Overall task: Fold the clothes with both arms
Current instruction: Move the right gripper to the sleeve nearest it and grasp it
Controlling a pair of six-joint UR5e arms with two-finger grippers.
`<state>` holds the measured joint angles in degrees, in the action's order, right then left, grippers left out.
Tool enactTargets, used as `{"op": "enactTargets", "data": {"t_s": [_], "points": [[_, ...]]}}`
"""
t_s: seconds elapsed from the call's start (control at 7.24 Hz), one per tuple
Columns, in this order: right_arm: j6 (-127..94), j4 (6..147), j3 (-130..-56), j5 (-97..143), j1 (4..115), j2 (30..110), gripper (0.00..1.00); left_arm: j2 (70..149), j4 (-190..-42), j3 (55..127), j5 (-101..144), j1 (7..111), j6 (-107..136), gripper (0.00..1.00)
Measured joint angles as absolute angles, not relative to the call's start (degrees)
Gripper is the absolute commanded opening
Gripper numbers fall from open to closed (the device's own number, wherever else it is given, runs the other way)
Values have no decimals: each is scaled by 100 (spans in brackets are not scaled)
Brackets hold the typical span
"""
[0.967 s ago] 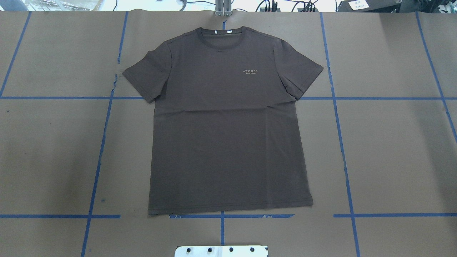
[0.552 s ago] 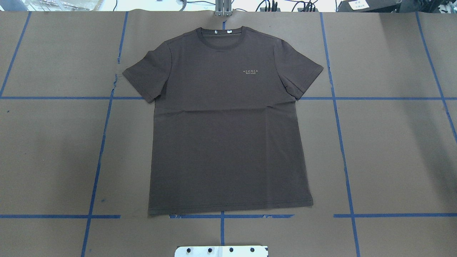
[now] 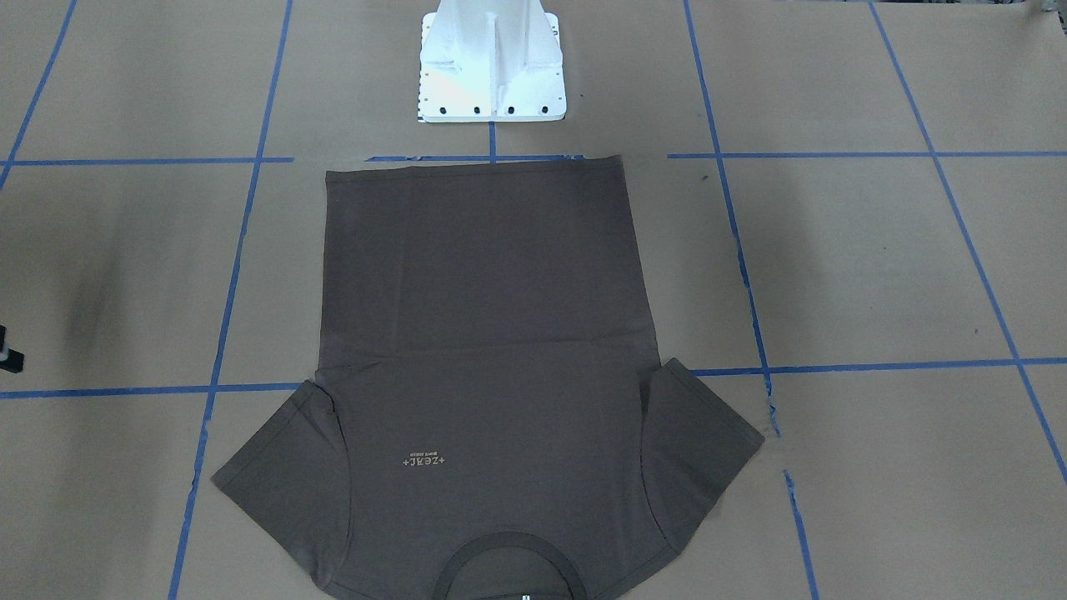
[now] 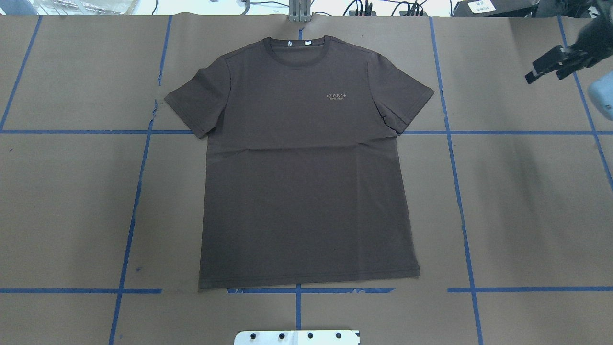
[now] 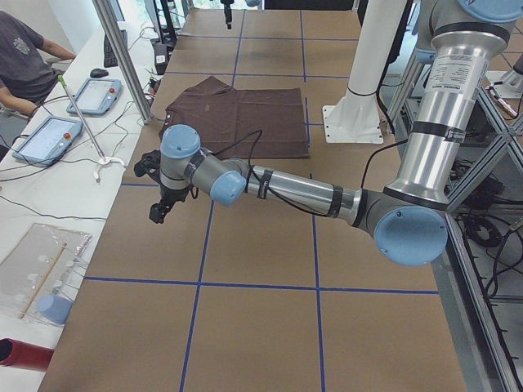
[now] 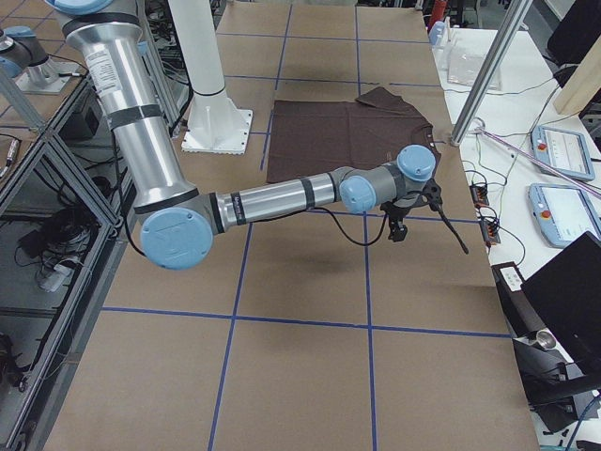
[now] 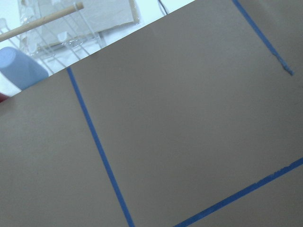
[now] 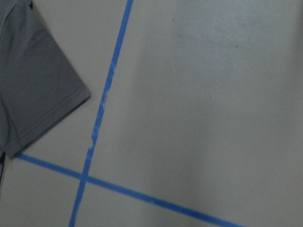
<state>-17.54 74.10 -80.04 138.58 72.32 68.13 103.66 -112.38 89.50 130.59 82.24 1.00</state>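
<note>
One thing had changed in the last second: the black two-finger right gripper [image 4: 535, 72] had come into the overhead view at its far right corner, where before only table showed. The dark brown-grey short-sleeved cotton T-shirt [image 4: 306, 167] lay exactly as it had, flat and face up on the brown paper-covered table [image 4: 527, 201]. Its collar was at the far edge and its hem near the white metal pedestal base [image 3: 490, 75]. I took this for the start of the approach, with no fold yet made and both sleeves spread. The right gripper hung over bare paper, well apart from the right-hand sleeve [image 4: 407, 103] and touching nothing. Its wrist camera looked down on that sleeve's cuff beside a blue tape line [image 8: 102, 104]. Its fingers were small and blurred at the frame's edge, but parted, though how wide I could not tell. The left gripper [image 5: 159, 208] showed only in the side view, over bare paper well apart from the shirt on the other side. Whether it was spread or closed I could not tell. Counted: one T-shirt, two sleeves, one pale chest logo [image 4: 335, 97], two silver-grey jointed arms with light blue caps, the right arm [image 6: 282, 199] and the left arm [image 5: 294, 192], two grippers and one pedestal base.
</note>
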Motion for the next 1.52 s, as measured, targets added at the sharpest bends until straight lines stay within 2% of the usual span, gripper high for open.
{"op": "enactTargets", "data": {"t_s": [0.28, 0.55, 0.97, 1.24, 1.38, 1.52], "points": [[-2949, 6096, -7142, 13192, 6604, 6237, 100, 10596, -11467, 8657, 13032, 8081, 295, 100], [-4060, 5657, -6744, 12472, 5937, 5734, 100, 10731, -11579, 8490, 13004, 8047, 376, 100], [-4408, 5179, -5794, 12129, 5663, 5166, 98, 10776, -11599, 8468, 12999, 8042, 563, 100], [-4423, 5032, -5454, 12015, 5580, 5082, 86, 10809, -11594, 8470, 12999, 8042, 636, 100], [-4425, 5025, -5383, 11941, 5532, 5068, 71, 10820, -11593, 8464, 12999, 8042, 651, 100], [-4432, 5025, -5338, 11875, 5498, 5052, 36, 10834, -11593, 8460, 12999, 8042, 656, 100]]}}
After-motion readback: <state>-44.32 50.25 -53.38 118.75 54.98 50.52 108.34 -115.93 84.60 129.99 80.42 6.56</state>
